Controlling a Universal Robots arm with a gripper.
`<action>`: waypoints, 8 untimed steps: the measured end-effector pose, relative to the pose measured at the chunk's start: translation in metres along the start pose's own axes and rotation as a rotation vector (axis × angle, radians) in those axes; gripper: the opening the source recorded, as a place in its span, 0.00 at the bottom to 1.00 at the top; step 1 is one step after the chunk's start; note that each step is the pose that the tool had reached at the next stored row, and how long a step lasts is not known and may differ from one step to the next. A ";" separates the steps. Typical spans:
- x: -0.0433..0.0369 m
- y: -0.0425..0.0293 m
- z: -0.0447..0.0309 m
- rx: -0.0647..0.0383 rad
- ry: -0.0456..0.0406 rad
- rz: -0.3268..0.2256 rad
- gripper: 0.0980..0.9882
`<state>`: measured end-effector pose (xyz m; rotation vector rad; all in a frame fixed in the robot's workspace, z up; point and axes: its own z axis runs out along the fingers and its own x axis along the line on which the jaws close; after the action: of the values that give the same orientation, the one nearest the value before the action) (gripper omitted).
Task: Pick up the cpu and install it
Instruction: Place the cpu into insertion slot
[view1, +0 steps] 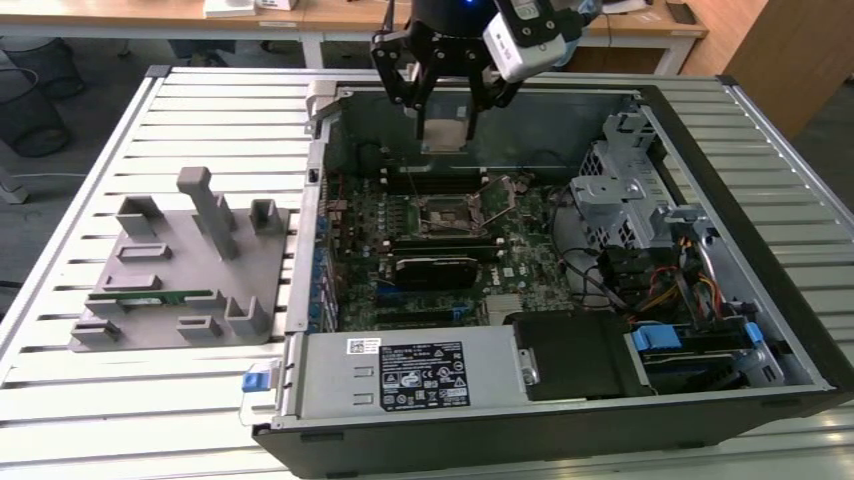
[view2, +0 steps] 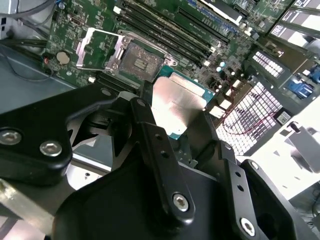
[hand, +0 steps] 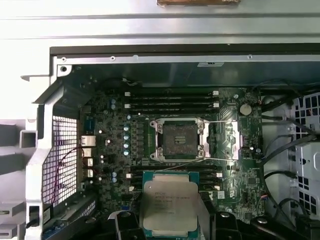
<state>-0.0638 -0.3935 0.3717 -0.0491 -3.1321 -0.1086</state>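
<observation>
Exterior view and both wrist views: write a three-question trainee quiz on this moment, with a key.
1. True or false: the tool is shut on the flat silver-grey square cpu.
2. The square cpu socket on the green motherboard is: A) empty, B) filled, C) under a cooler.
3. Fill in: the long green memory stick lies in the grey plastic fixture on the exterior view's ____.
Key: 1 true; 2 A; 3 left.
</observation>
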 end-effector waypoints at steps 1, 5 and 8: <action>-0.0002 0.0001 0.0001 0.000 -0.0005 0.008 0.48; -0.0008 0.0005 0.0002 0.001 -0.0030 0.042 0.48; -0.0013 0.0011 0.0004 0.002 -0.0050 0.066 0.48</action>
<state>-0.0625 -0.3924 0.3714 -0.1533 -3.1315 -0.1045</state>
